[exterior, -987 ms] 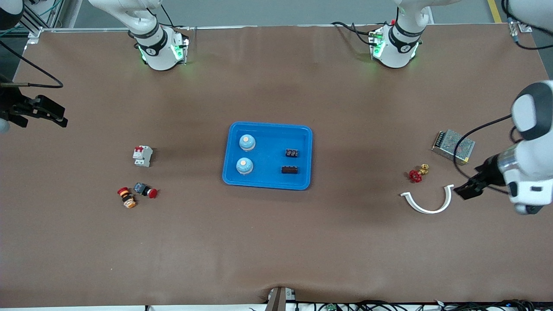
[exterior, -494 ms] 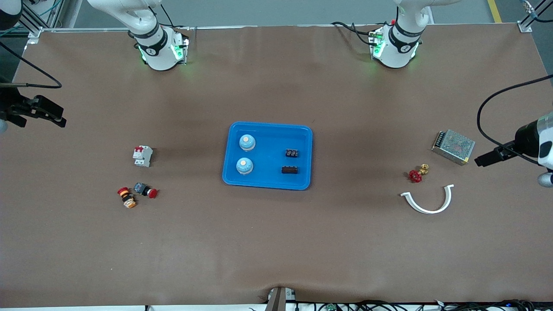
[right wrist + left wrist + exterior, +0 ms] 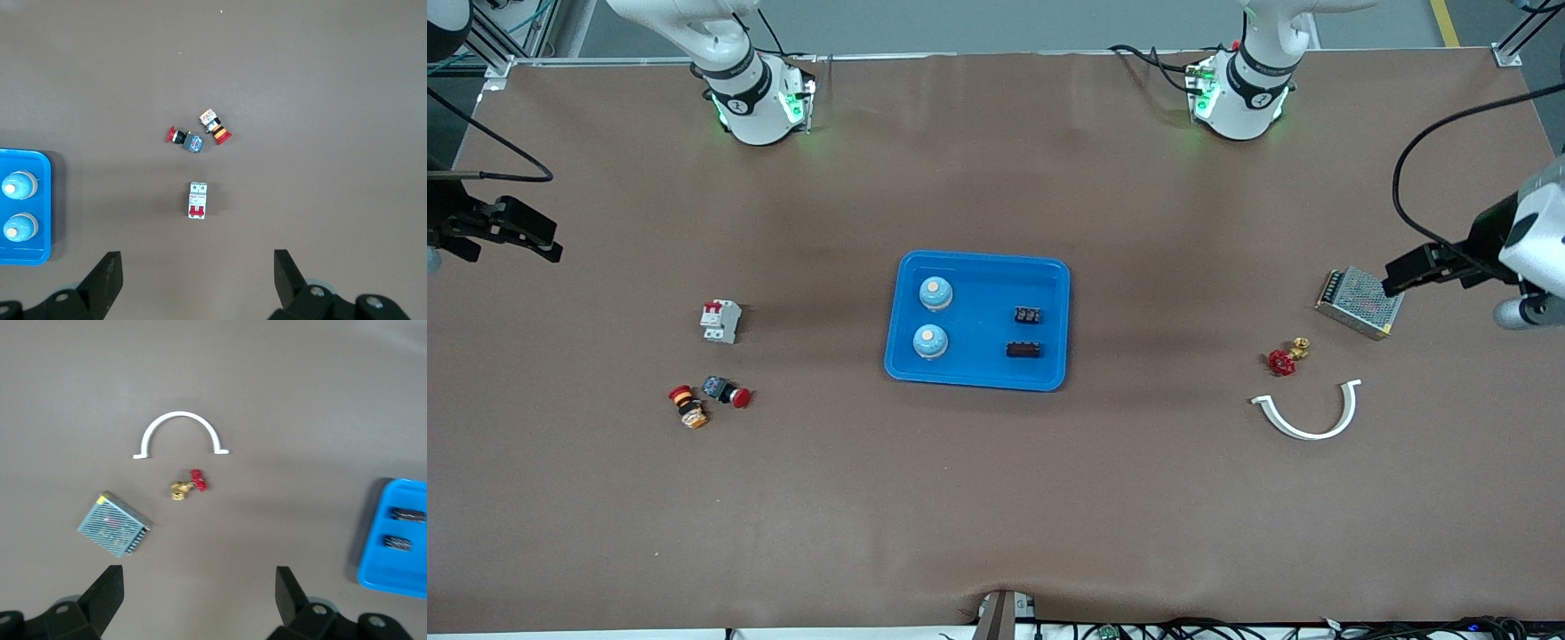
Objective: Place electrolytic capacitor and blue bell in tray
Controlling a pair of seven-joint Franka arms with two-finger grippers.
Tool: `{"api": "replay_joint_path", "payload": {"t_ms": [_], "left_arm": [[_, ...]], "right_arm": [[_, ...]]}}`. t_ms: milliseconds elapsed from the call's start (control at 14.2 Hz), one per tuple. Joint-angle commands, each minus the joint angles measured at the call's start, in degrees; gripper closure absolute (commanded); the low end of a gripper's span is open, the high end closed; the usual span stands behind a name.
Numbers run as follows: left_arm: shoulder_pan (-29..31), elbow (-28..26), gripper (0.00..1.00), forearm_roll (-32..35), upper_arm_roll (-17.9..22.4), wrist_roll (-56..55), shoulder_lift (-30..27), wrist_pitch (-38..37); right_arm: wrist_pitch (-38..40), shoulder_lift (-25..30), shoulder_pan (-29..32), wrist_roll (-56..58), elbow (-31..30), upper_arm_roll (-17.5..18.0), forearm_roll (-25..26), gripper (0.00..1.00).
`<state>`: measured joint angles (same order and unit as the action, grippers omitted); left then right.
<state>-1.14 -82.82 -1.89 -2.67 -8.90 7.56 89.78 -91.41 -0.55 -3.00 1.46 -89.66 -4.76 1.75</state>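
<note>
Blue tray [image 3: 978, 373] lying mid-table, rim up, holding two pale blue bells [image 3: 935, 293] [image 3: 930, 341] at the end toward the right arm and two small dark parts [image 3: 1028, 314] [image 3: 1023, 349] at the end toward the left arm; all four apart from one another, resting on the tray floor.

Left gripper [image 3: 1409, 271] hanging in the air over the table at the left arm's end, above the edge of a grey mesh box [image 3: 1359, 302], fingers [image 3: 107, 597] spread wide with nothing between them. Well apart from the tray; only the tray's corner with the two dark parts showing in the left wrist view. Near the box: a red and brass valve [image 3: 1286, 357] and a white curved clip [image 3: 1309, 416], both nearer the front camera than the box.

Right gripper [image 3: 511, 233] held over the table edge at the right arm's end, fingers [image 3: 105, 277] likewise spread and empty. Well away from the tray. Between it and the tray: a white breaker [image 3: 720, 321] and two red push buttons [image 3: 687, 406] [image 3: 727, 391], just beside each other.
</note>
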Motion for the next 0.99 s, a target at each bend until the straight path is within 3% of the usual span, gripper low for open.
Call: {"api": "replay_joint_path", "payload": {"t_ms": [0,212,705,917], "left_arm": [[-0.5,-1.1,0.0,-1.7,-0.6,0.7,-1.5,0.1],[-1.4,-1.4,0.0,-1.3,-0.7,1.0,-2.1,0.0],[-2.3,-1.7,0.0,-0.2,-0.5,4.1,-6.4,0.1],[-2.3,-0.9,0.0,3.7,-0.4,4.1,-6.5,1.3]], "right_arm": [[-1.6,0.1,-0.8,0.2,0.1,-0.5,-0.3,0.0],[-5.4,0.1,-0.7,-0.3,-0.9,-0.4,-0.5,0.0],[-5.6,0.2,-0.8,-0.8,-1.1,-0.5,-0.5,0.0],[-5.7,0.3,-0.8,-0.8,-1.2,-0.5,-0.5,0.0]]}}
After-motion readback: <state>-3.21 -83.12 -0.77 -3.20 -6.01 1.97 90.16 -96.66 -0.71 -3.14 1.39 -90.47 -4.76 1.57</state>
